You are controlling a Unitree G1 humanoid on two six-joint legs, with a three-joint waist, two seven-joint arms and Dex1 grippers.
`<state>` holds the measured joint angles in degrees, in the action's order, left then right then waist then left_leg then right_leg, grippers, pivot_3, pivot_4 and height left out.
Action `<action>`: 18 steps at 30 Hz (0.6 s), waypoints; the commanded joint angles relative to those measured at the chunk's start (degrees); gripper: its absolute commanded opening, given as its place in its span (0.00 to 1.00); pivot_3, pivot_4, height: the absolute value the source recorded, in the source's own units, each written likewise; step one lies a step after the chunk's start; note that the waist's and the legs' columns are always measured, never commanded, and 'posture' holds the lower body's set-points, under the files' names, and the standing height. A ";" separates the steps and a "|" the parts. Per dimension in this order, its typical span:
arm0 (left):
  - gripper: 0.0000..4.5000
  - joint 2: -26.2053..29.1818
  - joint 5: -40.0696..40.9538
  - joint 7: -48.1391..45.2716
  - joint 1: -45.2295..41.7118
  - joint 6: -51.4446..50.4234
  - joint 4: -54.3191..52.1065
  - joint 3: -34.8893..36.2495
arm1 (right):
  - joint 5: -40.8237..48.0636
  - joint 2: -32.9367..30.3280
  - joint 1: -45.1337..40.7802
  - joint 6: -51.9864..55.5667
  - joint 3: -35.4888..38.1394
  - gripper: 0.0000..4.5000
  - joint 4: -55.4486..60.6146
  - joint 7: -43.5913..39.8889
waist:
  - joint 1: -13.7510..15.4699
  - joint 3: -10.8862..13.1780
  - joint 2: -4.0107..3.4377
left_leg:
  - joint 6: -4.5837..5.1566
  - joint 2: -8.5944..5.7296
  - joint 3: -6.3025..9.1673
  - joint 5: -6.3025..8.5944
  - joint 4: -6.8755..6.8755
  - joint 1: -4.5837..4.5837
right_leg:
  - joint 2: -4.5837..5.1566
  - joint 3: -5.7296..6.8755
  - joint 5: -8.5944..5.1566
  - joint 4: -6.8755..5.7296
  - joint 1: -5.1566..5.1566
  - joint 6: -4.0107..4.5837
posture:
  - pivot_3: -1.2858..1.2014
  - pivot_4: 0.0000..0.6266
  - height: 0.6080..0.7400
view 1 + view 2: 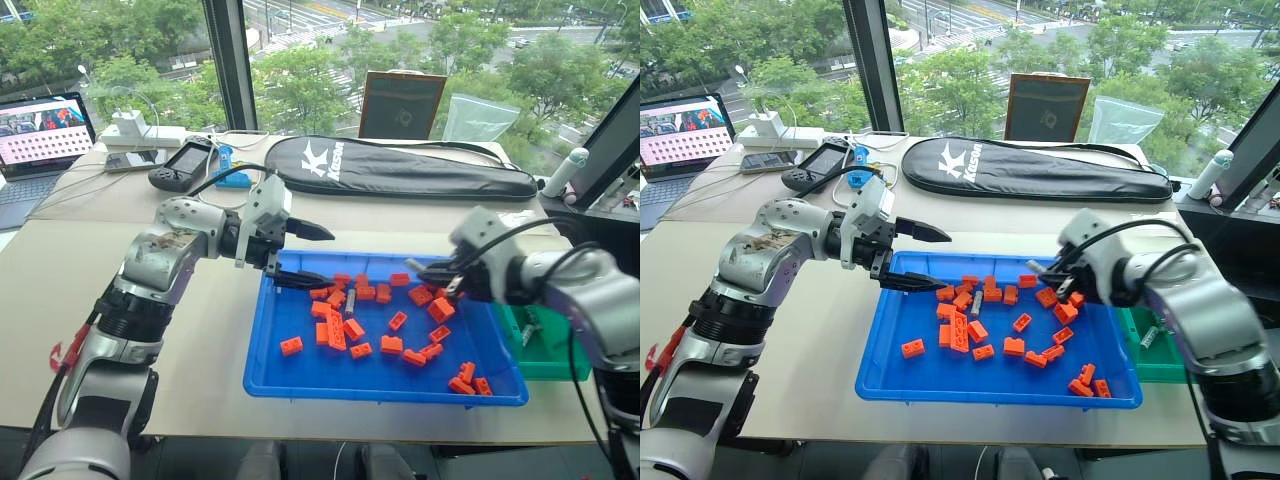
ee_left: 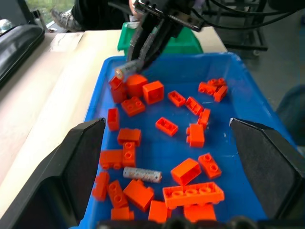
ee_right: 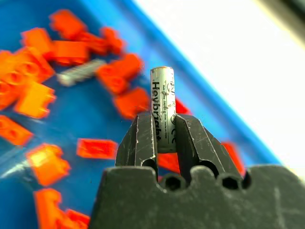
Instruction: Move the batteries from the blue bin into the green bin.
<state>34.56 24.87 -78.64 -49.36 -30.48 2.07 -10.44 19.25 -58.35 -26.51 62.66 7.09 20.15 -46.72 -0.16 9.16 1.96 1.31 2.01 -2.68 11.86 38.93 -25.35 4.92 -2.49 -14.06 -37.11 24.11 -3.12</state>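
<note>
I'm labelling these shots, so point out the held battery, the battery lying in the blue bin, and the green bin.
Held battery (image 3: 162, 107), right wrist view, its label.
Loose battery (image 2: 142, 174), left wrist view, mid-body.
Green bin (image 1: 556, 352), left eye view, inner wall.

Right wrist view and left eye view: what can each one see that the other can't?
The right wrist view alone shows the lettering on the battery clamped in the right end effector. The left eye view alone shows the green bin, the laptop, the black racket case and the open left end effector. Both show the blue bin, orange bricks and a loose battery lying in it.
</note>
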 commanded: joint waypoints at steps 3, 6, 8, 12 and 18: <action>1.00 -2.00 2.06 0.75 -2.53 0.08 -0.25 2.15 | -0.27 -6.15 7.74 0.51 9.57 0.06 0.04 -0.66 | -0.10 0.00 -0.01 | 0.00 0.00 0.02 0.00 -0.01 0.00 | 0.00 0.00 0.00 -0.02 0.00 0.00 | 0.52 0.24 0.95; 1.00 -3.56 2.75 3.05 -3.59 -0.79 0.66 3.38 | -1.72 -7.21 11.85 -1.73 9.15 0.06 -0.78 0.45 | -0.09 0.00 0.00 | 0.00 -0.01 0.00 0.00 0.00 0.00 | 0.00 -0.02 0.00 0.00 -0.01 0.00 | 0.52 0.24 0.95; 1.00 -3.92 3.00 3.56 -3.91 -0.97 0.64 3.74 | -2.08 -7.30 13.78 -2.12 9.39 0.06 -1.07 0.85 | -0.42 -0.01 -0.01 | 0.00 -0.01 0.00 0.00 0.02 0.01 | 0.00 -0.03 0.00 -0.01 -0.02 -0.01 | 0.52 0.24 0.95; 1.00 -3.68 3.15 3.89 -3.93 -1.16 0.30 3.83 | -2.23 -6.90 15.61 -2.68 9.66 0.06 -1.38 1.77 | -0.71 -0.01 -0.02 | 0.00 -0.01 0.01 0.00 0.01 0.05 | 0.00 -0.07 0.00 -0.04 -0.01 -0.01 | 0.52 0.24 0.95; 1.00 -2.67 2.54 5.24 -3.99 -2.34 0.25 3.95 | -1.02 -5.94 11.53 -1.97 7.72 0.63 -0.01 2.74 | -0.67 0.00 -0.02 | 0.00 -0.02 0.02 0.00 0.01 0.05 | 0.00 -0.07 0.00 -0.03 -0.02 -0.01 | 0.52 0.24 0.95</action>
<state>31.20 27.11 -73.69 -51.67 -32.69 3.20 -7.78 17.37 -64.31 -11.92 61.44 14.15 18.15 -44.80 -0.82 9.15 1.94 1.31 1.99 -2.66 11.86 38.94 -25.30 4.92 -2.57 -14.06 -37.15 24.10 -3.13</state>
